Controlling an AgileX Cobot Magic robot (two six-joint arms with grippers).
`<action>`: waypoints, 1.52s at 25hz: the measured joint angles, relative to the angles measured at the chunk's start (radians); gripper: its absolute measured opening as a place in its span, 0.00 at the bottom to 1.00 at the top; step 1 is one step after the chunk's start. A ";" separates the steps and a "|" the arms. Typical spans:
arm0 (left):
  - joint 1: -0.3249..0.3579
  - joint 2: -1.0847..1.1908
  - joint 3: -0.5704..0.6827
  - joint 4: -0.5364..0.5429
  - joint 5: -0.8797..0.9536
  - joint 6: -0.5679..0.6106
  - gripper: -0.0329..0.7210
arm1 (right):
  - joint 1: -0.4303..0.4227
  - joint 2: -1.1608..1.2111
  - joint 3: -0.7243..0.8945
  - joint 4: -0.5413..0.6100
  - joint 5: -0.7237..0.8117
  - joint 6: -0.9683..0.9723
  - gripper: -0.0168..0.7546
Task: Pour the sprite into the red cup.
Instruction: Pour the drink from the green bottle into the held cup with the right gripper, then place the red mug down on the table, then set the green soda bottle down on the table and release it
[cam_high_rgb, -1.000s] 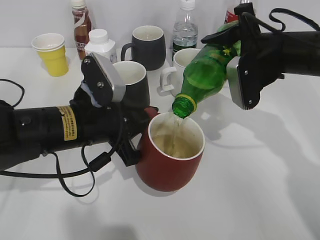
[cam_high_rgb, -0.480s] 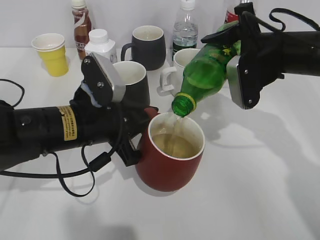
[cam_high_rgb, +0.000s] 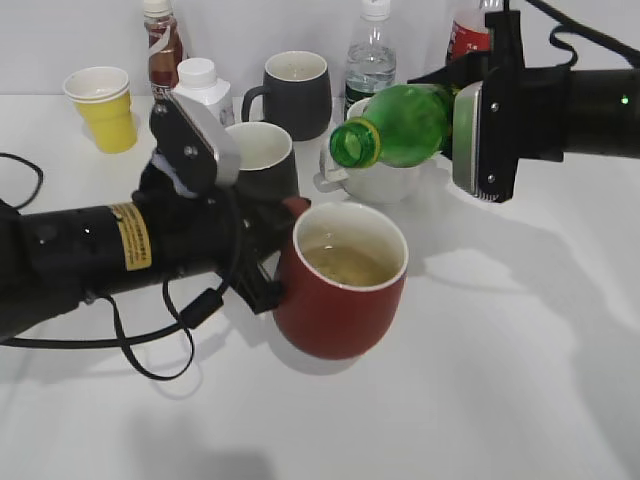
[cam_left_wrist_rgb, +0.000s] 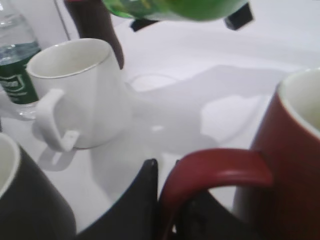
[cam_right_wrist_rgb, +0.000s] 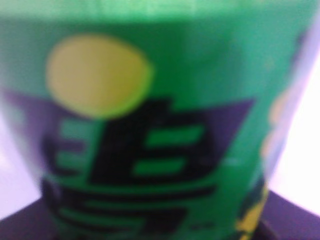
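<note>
Sprite (cam_high_rgb: 405, 125) tipped back level now, no more pouring, right hand (cam_high_rgb: 470, 120) holding it; left hand (cam_high_rgb: 275, 265) holding red cup (cam_high_rgb: 340, 295) handle above worktop (cam_high_rgb: 520, 380); two black mugs, one white mug

You get bright, even light: soft grey shadows on the white counter (cam_high_rgb: 520, 380), lower right. Exterior view is sharp. Right wrist view is fully blurred on the sprite (cam_right_wrist_rgb: 150, 125) label; left wrist foreground is soft.
</note>
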 joint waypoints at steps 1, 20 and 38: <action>0.001 -0.008 0.000 -0.005 -0.002 0.001 0.13 | 0.000 0.000 0.005 0.000 0.001 0.034 0.53; 0.298 -0.241 0.134 -0.140 -0.027 0.001 0.13 | 0.001 -0.001 0.019 0.407 -0.105 0.696 0.53; 0.693 -0.097 0.143 -0.196 -0.085 0.001 0.13 | 0.001 0.001 -0.022 0.847 0.072 0.743 0.53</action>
